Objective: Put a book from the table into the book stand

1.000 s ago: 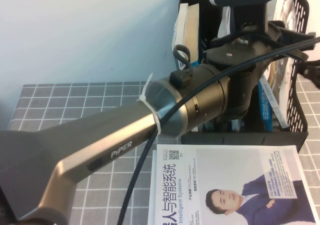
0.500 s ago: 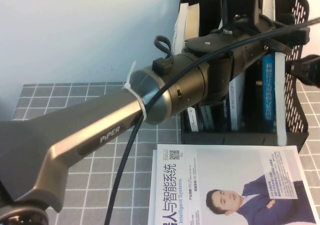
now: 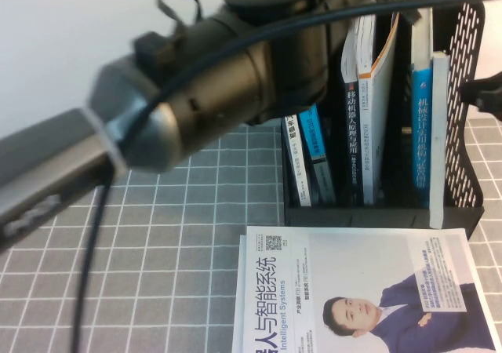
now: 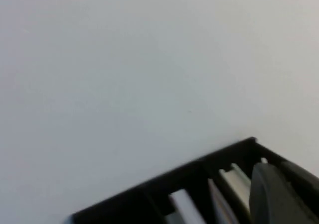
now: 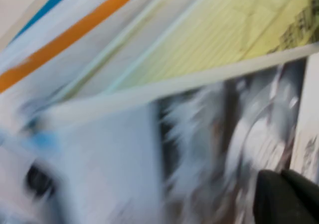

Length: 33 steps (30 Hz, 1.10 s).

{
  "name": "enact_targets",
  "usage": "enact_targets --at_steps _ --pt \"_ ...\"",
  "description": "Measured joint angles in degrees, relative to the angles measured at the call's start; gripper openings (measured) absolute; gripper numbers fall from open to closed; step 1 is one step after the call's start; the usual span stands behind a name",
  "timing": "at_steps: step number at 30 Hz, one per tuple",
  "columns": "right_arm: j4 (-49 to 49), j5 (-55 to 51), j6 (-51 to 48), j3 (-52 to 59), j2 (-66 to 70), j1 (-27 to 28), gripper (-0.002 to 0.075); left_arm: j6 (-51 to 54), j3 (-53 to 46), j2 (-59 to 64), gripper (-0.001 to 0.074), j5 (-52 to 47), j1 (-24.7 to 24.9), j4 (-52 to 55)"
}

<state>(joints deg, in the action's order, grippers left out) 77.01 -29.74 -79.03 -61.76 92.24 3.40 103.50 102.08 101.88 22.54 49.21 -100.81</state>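
Observation:
The black mesh book stand (image 3: 376, 216) stands at the back right and holds several upright books, among them a white and orange one (image 3: 376, 94) and a blue-spined one (image 3: 421, 133). A large magazine-like book (image 3: 353, 290) with a man on its cover lies flat on the table in front of the stand. My left arm (image 3: 235, 70) reaches high across the view toward the stand's top. My left gripper (image 4: 284, 194) is above the stand's rim (image 4: 199, 171), holding nothing I can see. My right gripper (image 3: 488, 94) is at the stand's right side, shut, close to the books (image 5: 149, 59).
The table has a grey tiled cloth (image 3: 157, 235). A white wall (image 4: 124, 59) rises behind the stand. The left arm's cable (image 3: 86, 274) hangs over the table's left part.
My left arm has risen up and back from inside the stand. The books that leaned in the stand's right part now stand upright. The flat book has not moved.

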Motion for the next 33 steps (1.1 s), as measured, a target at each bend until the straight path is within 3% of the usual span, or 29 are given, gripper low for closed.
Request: enact_targets --at_steps 5,9,15,20,26,33 --pt "-22.88 -12.65 18.84 0.47 -6.86 1.23 -0.0004 3.77 -5.32 -7.29 0.0001 9.69 1.69 -0.22" --pt "-25.26 -12.44 24.02 6.15 -7.01 0.17 -0.0004 2.47 -13.03 -12.02 0.0001 11.08 2.70 -0.36" --pt "-24.34 -4.55 23.70 17.50 -6.80 -5.26 -0.0004 -8.79 -24.27 -17.61 0.0001 7.15 3.21 -0.62" --pt "-17.25 2.06 16.44 23.12 -6.29 -10.91 -0.0004 -22.63 -33.35 -20.40 0.0001 -13.10 3.21 -0.27" --pt "1.39 8.56 0.63 20.45 -4.66 -13.77 -0.0004 -32.51 -38.30 -19.87 0.0001 -28.35 3.43 1.08" --pt "1.95 9.52 -3.04 13.73 -5.11 -14.09 -0.0004 -35.43 -40.61 -19.99 0.0001 -36.41 3.43 1.83"
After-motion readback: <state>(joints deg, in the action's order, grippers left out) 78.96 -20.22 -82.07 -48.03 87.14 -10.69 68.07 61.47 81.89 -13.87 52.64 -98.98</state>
